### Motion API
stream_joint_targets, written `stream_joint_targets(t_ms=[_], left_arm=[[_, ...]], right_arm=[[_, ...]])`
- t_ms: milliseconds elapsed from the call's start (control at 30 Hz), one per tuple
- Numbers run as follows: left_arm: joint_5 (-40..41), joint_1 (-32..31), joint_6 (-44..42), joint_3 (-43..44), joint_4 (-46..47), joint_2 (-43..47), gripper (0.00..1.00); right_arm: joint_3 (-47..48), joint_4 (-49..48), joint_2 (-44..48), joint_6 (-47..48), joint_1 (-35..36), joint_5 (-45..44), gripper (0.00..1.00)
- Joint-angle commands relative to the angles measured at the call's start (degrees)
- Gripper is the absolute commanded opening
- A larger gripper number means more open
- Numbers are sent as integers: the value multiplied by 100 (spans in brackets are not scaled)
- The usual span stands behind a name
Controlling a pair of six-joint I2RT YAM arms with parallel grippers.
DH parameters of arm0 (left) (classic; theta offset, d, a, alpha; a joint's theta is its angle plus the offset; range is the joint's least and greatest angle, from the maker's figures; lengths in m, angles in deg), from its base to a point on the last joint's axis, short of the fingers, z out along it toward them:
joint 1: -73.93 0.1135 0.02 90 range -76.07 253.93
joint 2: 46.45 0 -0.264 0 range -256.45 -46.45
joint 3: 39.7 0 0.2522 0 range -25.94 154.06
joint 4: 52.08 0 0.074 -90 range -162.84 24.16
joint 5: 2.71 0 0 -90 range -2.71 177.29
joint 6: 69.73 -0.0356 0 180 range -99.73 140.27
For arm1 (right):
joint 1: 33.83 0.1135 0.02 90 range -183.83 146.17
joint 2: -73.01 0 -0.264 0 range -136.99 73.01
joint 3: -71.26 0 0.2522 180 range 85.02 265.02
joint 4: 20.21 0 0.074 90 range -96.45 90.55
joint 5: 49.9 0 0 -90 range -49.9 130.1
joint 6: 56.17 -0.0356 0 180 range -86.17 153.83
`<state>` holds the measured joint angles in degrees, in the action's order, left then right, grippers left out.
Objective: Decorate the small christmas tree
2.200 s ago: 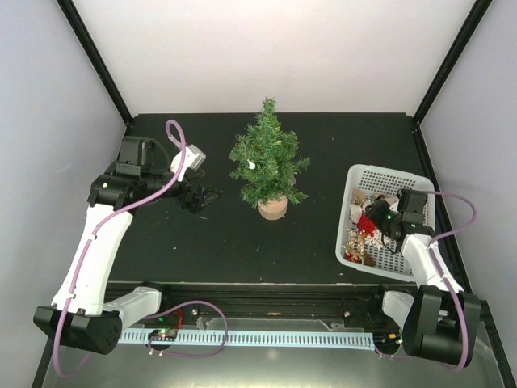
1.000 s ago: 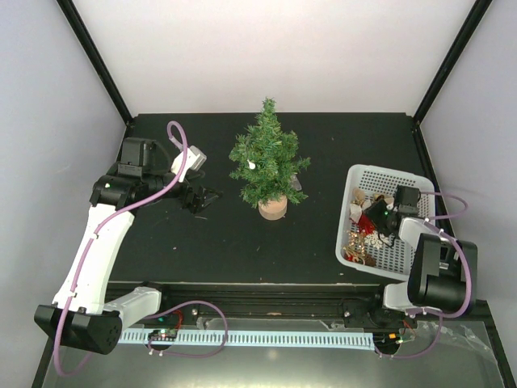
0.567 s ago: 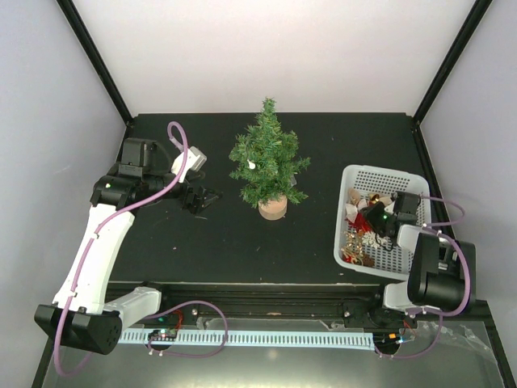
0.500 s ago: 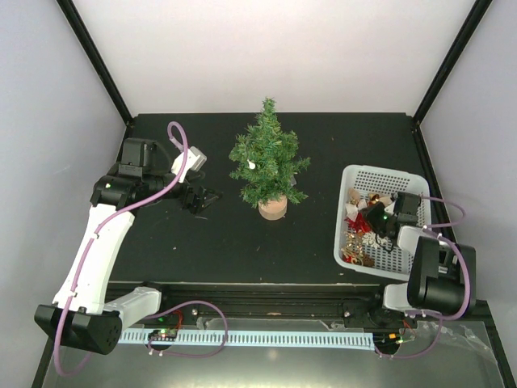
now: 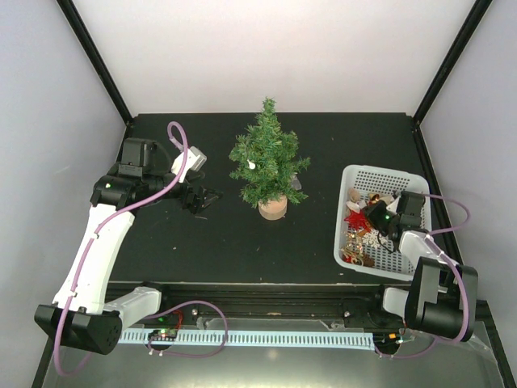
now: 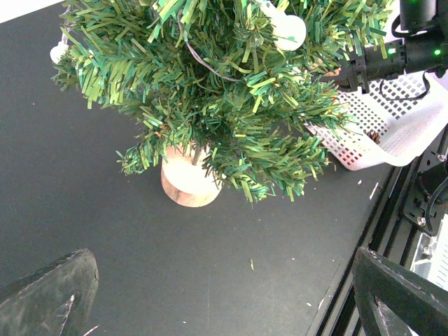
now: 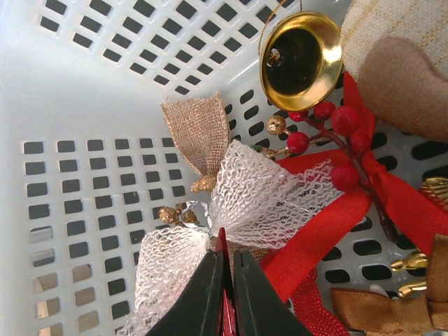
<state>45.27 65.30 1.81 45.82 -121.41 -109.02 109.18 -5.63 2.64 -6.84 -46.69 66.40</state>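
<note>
**Right claw** (image 7: 225,269): my jaws are narrow, pinched on a thin red strip (image 7: 225,318) just below the knot of a white mesh bow (image 7: 273,189).

**Around the bow:** a burlap bow (image 7: 196,129) lies touching it at the far side, and a red ribbon (image 7: 336,224) lies beside it. Above the ribbon are a sprig of red berries (image 7: 329,119) and a gold bell (image 7: 301,59).

**Container:** all of these lie in a white perforated basket (image 5: 388,171) at the right edge of the tabletop (image 5: 242,250).

**Task object:** the small christmas tree (image 5: 266,166) stands upright on its wood disc base (image 6: 185,185) near the middle of the tabletop, well apart from the basket and to its left.

**Left claw** (image 5: 198,198): my jaws are spread wide and hold nothing. The claw hangs just left of the tree.
</note>
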Motion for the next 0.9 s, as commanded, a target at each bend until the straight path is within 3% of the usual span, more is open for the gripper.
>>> stream_joint_targets(t_ms=[0,333,867], left_arm=[[-109,45,-54,30,108,118,99],[-103,38,-53,3,116,145,99],[-105,36,-59,31,19,220,99]], right_arm=[[114,142,59,103,3,127,7],[232,419,428,198,3,27,1],[402,1932,2333,702,20,-1560,1]])
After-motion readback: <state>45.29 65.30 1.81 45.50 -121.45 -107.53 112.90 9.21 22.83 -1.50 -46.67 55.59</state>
